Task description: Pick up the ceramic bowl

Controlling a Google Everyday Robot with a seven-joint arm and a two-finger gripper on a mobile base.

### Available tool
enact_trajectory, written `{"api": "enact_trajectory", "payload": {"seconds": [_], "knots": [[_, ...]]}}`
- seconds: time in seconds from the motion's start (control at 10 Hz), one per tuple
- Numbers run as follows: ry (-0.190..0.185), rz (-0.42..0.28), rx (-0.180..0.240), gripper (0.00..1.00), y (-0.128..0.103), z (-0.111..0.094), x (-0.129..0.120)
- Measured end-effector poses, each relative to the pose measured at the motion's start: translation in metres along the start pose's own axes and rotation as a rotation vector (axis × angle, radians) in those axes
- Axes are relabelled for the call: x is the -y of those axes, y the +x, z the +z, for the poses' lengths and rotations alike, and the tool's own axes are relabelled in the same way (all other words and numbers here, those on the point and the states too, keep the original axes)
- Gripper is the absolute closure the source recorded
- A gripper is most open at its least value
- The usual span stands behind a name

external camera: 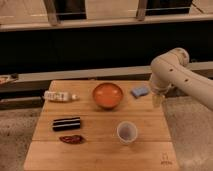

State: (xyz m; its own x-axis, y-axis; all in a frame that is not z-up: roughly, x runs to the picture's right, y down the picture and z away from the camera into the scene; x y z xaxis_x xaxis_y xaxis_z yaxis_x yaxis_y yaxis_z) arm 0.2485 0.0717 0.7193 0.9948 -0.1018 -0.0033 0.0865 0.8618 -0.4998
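The ceramic bowl (107, 95) is round, glossy orange-red and shallow. It stands upright at the back middle of the wooden table (100, 156). My cream-coloured arm reaches in from the right. The gripper (157, 99) hangs down over the table's right edge, to the right of the bowl and just past a blue sponge (140, 91). It is apart from the bowl and holds nothing that I can see.
A white cup (127, 132) stands in front of the bowl to the right. A white bottle (59, 96) lies at the back left. A black packet (66, 123) and a red chili-like item (72, 139) lie front left. A dark counter runs behind the table.
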Motion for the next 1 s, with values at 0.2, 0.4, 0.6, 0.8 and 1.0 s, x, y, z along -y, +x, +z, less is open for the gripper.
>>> {"api": "enact_trajectory", "payload": {"seconds": [0.2, 0.4, 0.6, 0.8, 1.0], "knots": [[0.015, -0.039, 0.003, 0.2, -0.009, 0.004, 0.018], [0.029, -0.078, 0.009, 0.2, -0.019, 0.007, 0.035], [0.041, -0.111, 0.009, 0.2, -0.021, 0.01, 0.037], [0.055, -0.152, 0.011, 0.2, -0.028, 0.013, 0.047], [0.063, -0.179, 0.009, 0.2, -0.034, 0.016, 0.053]]}}
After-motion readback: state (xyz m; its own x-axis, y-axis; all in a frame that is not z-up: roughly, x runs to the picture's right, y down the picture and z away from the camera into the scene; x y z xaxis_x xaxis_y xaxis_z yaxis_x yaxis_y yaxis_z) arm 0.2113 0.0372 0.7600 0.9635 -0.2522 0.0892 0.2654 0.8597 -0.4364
